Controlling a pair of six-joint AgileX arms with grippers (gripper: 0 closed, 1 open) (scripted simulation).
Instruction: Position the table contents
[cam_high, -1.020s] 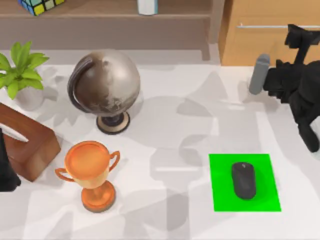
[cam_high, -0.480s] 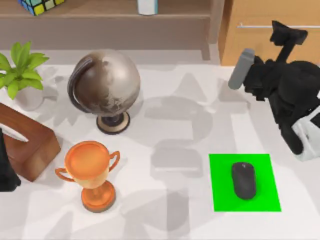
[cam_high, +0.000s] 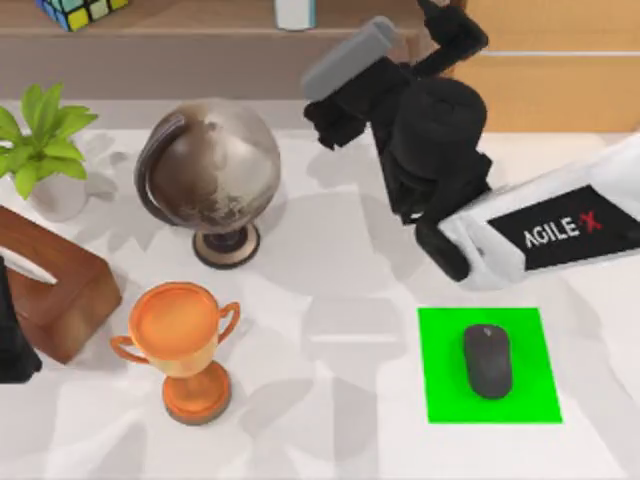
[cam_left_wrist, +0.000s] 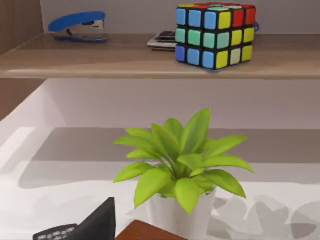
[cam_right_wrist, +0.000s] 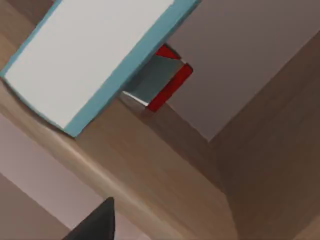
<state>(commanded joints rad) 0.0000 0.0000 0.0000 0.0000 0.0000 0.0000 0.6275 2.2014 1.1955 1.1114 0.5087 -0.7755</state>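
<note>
One small matte-black oval computer mouse (cam_high: 487, 361) lies in the top view on a bright green rectangular mat (cam_high: 442, 390), near the front right of the broad white tabletop (cam_high: 330, 260). The right arm (cam_high: 540, 230) reaches in from the right edge toward the back middle of the table. Its right gripper (cam_high: 330, 115) is up near the wooden shelf (cam_high: 200, 35), well apart from the mouse, and nothing is in it. I cannot tell if it is open or closed. Left of it stands a grey-brown round globe (cam_high: 210, 175) on a dark stand. In front of the globe stands a shiny orange trophy cup (cam_high: 180, 345). A small green plant in a white pot (cam_high: 42, 150) sits at the back left, with a brown wooden box (cam_high: 55, 280) in front of it. The left arm (cam_high: 12, 335) is a dark shape parked at the left edge.

The left wrist view shows the green plant (cam_left_wrist: 180, 170) up close. Behind it, on the shelf (cam_left_wrist: 125, 62), sit a bright cube puzzle (cam_left_wrist: 215, 32) and a blue stapler (cam_left_wrist: 77, 25). A dark bit of the arm (cam_left_wrist: 90, 225) shows low down.

The right wrist view looks at the brown shelf wood (cam_right_wrist: 190, 170), a white book with a blue-green edge (cam_right_wrist: 95, 55), and a grey and red block (cam_right_wrist: 160, 82) just behind it.
</note>
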